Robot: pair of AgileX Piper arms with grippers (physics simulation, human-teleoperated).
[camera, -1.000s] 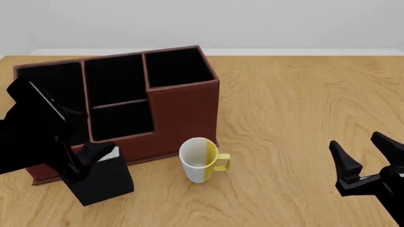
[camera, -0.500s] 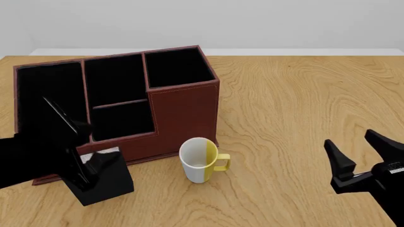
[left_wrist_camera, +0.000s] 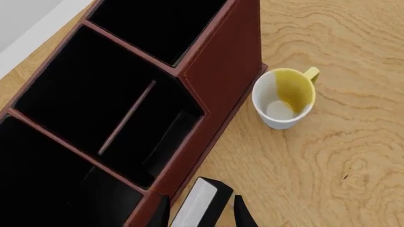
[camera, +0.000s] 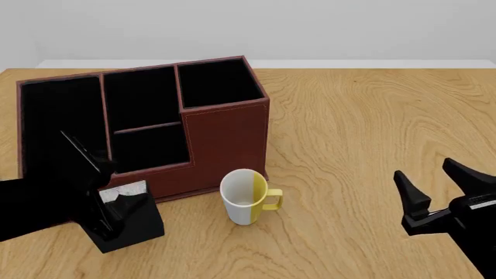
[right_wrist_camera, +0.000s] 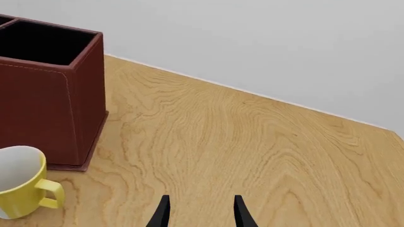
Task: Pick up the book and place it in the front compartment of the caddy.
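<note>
The book (camera: 141,224), a black block with a white page edge facing up, stands on the table just in front of the caddy's (camera: 225,135) low front-left corner. My left gripper (camera: 107,204) is open and lowered over it. In the left wrist view the book (left_wrist_camera: 203,202) sits between the two fingers with a gap on each side, beside the caddy's wall (left_wrist_camera: 227,61). My right gripper (camera: 424,171) hovers open and holds nothing at the near right of the table. It appears in its own view as the right gripper (right_wrist_camera: 199,201) over bare wood.
A white and yellow mug (camera: 245,195) stands upright in front of the caddy's tall right section, right of the book. It shows as the mug (left_wrist_camera: 284,97) and the mug (right_wrist_camera: 20,185) in the wrist views. The caddy (right_wrist_camera: 54,109) has several black-lined compartments.
My left gripper has come down and forward, so its fingers now straddle the book. The right gripper has drifted slightly left and away. Book, mug and caddy have not moved.
</note>
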